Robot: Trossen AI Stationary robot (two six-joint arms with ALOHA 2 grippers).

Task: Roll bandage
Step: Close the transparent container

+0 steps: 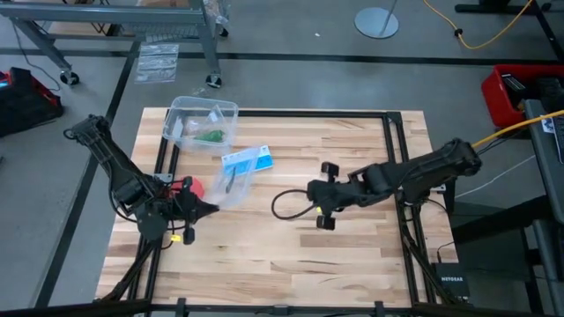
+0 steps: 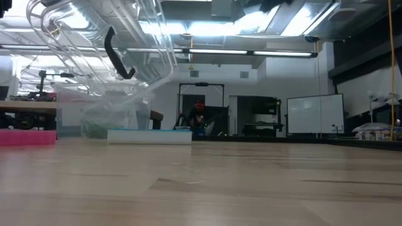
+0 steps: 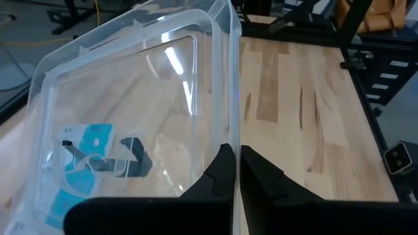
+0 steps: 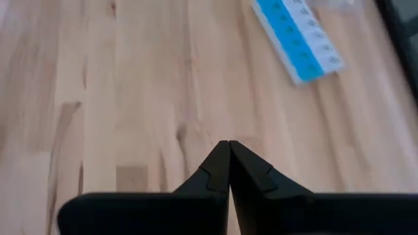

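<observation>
Left fingers (image 3: 235, 171) pinched tight on the rim of a clear lid (image 3: 130, 98), holding it tipped up on edge, probably to get it off the tub and out of the way. Through the plastic, a blue-and-white pill box (image 3: 85, 153) flat on the bench (image 3: 307, 111). Red disc (image 1: 193, 186) right beside that hand. Right fingers (image 4: 228, 163) closed with nothing between them, moving quickly over bare wood mid-bench, likely on their way to the left hand and the lid. Bandage (image 1: 212, 136) sitting as a small green bundle inside the open clear tub (image 1: 181, 119) at the far left of the bench, well apart from both hands. Looks like nothing rolled yet; getting at the bandage comes first.
</observation>
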